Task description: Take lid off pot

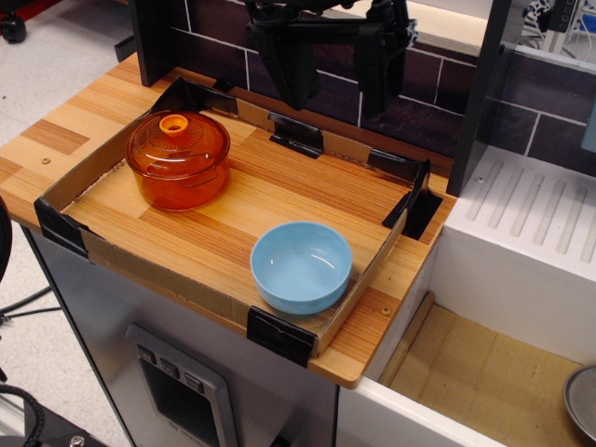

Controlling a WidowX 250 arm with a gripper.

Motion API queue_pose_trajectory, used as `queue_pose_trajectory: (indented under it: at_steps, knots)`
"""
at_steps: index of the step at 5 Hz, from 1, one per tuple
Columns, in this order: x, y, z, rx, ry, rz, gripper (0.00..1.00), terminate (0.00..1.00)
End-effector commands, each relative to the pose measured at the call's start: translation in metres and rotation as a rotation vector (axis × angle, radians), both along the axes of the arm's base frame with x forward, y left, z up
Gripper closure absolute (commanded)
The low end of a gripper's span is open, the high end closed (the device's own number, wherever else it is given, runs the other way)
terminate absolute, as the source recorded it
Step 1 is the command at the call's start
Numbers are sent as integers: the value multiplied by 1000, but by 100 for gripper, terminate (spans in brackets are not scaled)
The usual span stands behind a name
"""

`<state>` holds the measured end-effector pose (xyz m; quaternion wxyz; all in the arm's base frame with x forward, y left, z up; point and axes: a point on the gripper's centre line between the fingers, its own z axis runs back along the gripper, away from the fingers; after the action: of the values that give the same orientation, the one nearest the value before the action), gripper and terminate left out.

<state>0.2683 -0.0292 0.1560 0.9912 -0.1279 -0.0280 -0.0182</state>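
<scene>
The amber-orange pot (pixel 182 182) stands at the back left of the wooden counter. The domed orange lid (pixel 177 142) sits closed on it, with a lighter orange ring knob (pixel 174 123) at its centre. My gripper (pixel 337 79) hangs high at the back centre, above the counter and well to the right of the pot. Its two black fingers (pixel 296 70) stand wide apart and hold nothing.
A light blue bowl (pixel 302 266) sits near the front edge. A low cardboard rim with black taped corners (pixel 279 333) fences the counter. A dark tiled wall (pixel 410 102) backs it. A white ridged drainer and sink (pixel 531 223) lie to the right.
</scene>
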Motion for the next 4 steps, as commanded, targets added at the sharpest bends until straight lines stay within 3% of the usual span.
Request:
queue_pose_trajectory:
  at_steps: [1, 2, 3, 4]
  knots:
    - [0, 0, 0, 0, 0, 0, 0, 0]
    - [-3, 27, -1, 95, -18, -3, 0, 0]
    - [-1, 63, 6, 107, -47, 33, 0, 0]
    - [2, 94, 7, 118, -27, 34, 0, 0]
